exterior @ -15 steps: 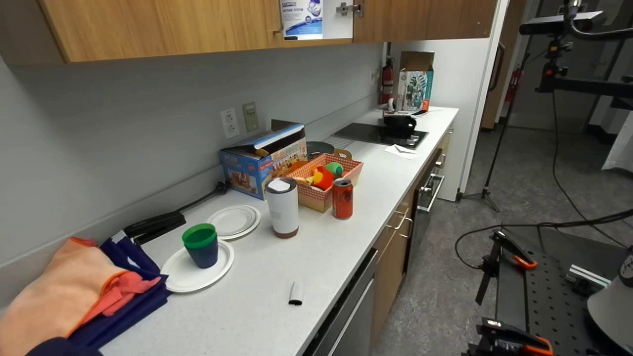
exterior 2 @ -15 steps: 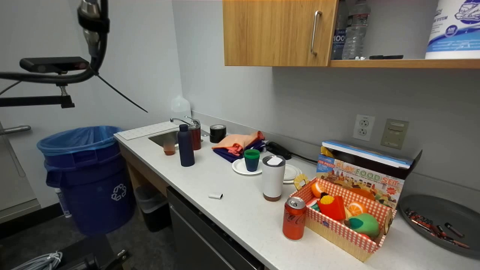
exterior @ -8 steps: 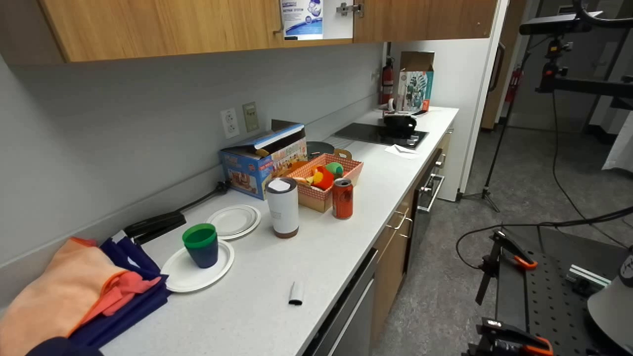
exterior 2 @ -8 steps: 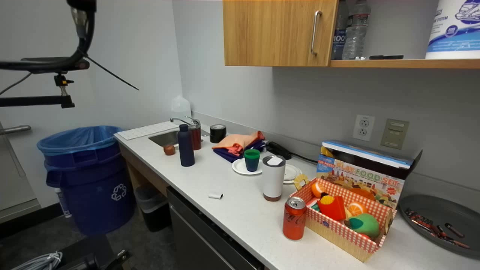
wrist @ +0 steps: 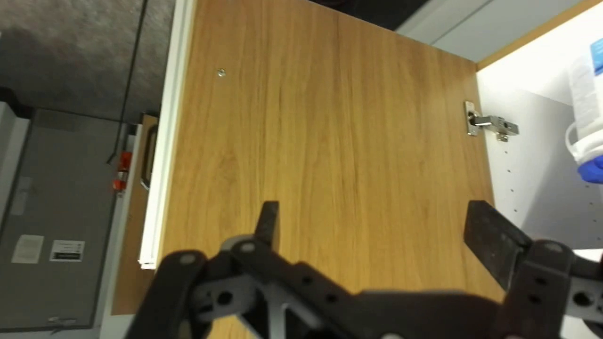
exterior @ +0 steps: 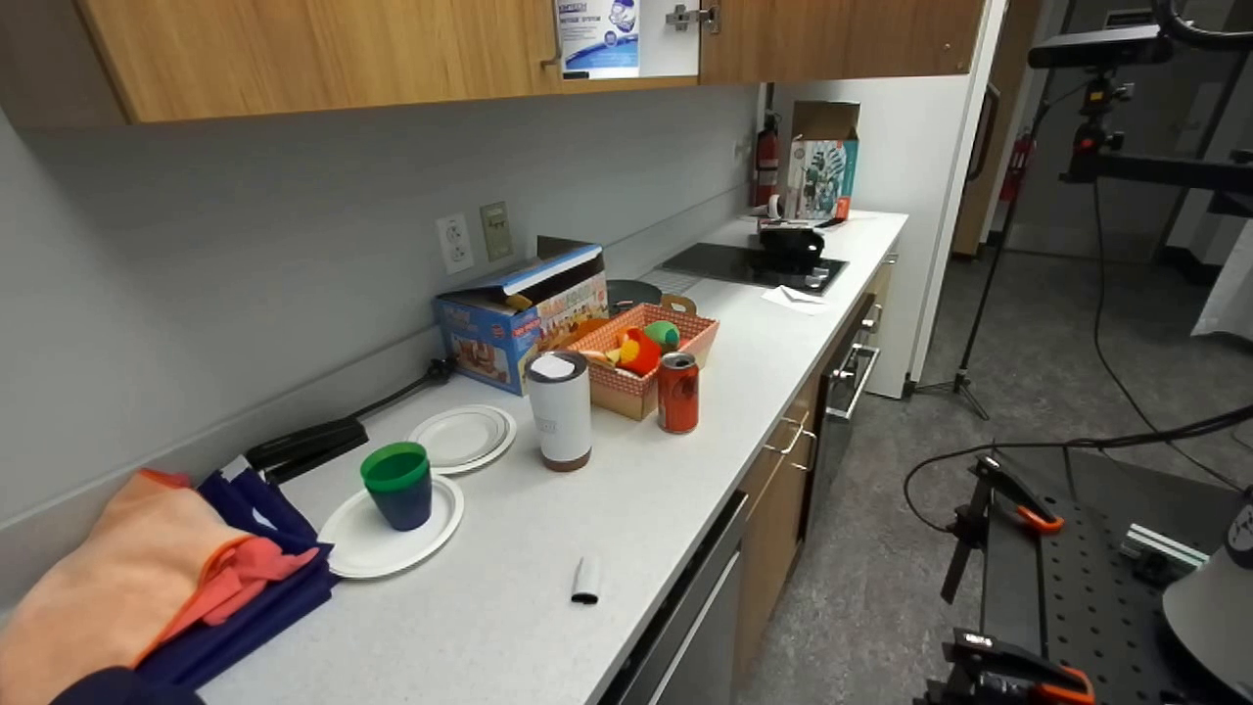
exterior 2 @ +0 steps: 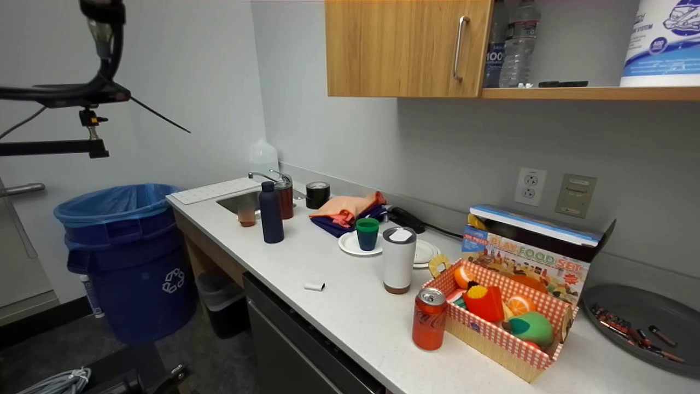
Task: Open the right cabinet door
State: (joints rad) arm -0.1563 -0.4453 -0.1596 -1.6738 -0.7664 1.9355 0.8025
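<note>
The right cabinet door [exterior: 842, 39] stands swung open in an exterior view, its inside face and hinge [exterior: 693, 18] showing. It also fills the middle of the wrist view [wrist: 330, 141], hinged to the white cabinet interior. Its silver handle is hidden on the far face; a small screw head [wrist: 221, 72] shows on the inside face. My gripper [wrist: 372, 212] is open and empty, its fingers apart in front of the door's inside face. Whether they touch it I cannot tell. The gripper is out of view in both exterior views.
The matching wooden door [exterior 2: 404, 49] with its silver handle [exterior 2: 459, 48] is shut. Bottles [exterior 2: 519, 44] and a white tub [exterior 2: 661, 44] stand on the open cabinet's shelf. A camera on a boom [exterior: 1096, 47] stands beside the counter, near the arm's cable [exterior 2: 109, 49].
The arm's cable has shifted left and upward in an exterior view, and toward the right edge in an exterior view. The right door stays open and has not visibly moved.
</note>
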